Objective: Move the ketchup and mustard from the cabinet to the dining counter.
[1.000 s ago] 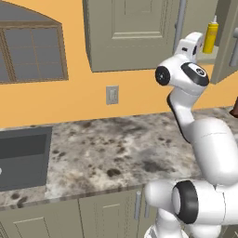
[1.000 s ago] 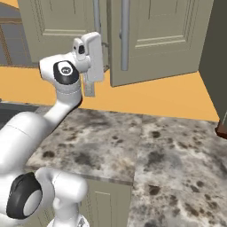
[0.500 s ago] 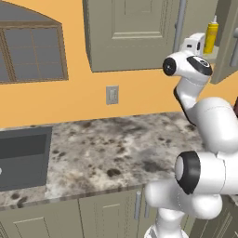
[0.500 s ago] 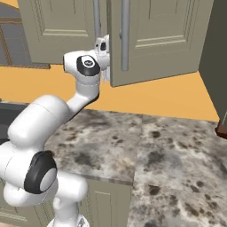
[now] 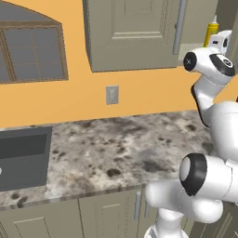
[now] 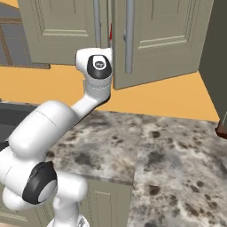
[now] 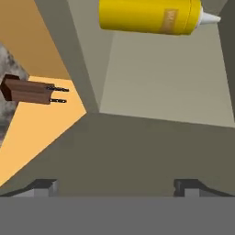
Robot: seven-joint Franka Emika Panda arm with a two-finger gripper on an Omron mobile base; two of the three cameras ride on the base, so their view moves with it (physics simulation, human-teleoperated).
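Hand view looks into the open wall cabinet (image 7: 151, 78), where the mustard (image 7: 149, 16) stands on the shelf (it appears sideways, since the camera is rolled), its white nozzle pointing right. The claw (image 7: 117, 186) is spread wide with nothing between its tips, short of the bottle and not touching it. A brown knife block (image 7: 27, 90) shows off to the left against the orange wall. From the left base view, the mustard (image 5: 211, 32) sits inside the cabinet (image 5: 135, 32) just behind the raised arm's hand. From the right base view, a sliver of red, likely the ketchup (image 6: 110, 32), peeks through the gap between the cabinet (image 6: 159, 40) doors. Below lies a speckled granite counter (image 6: 168, 150) with a sink (image 5: 21, 158).
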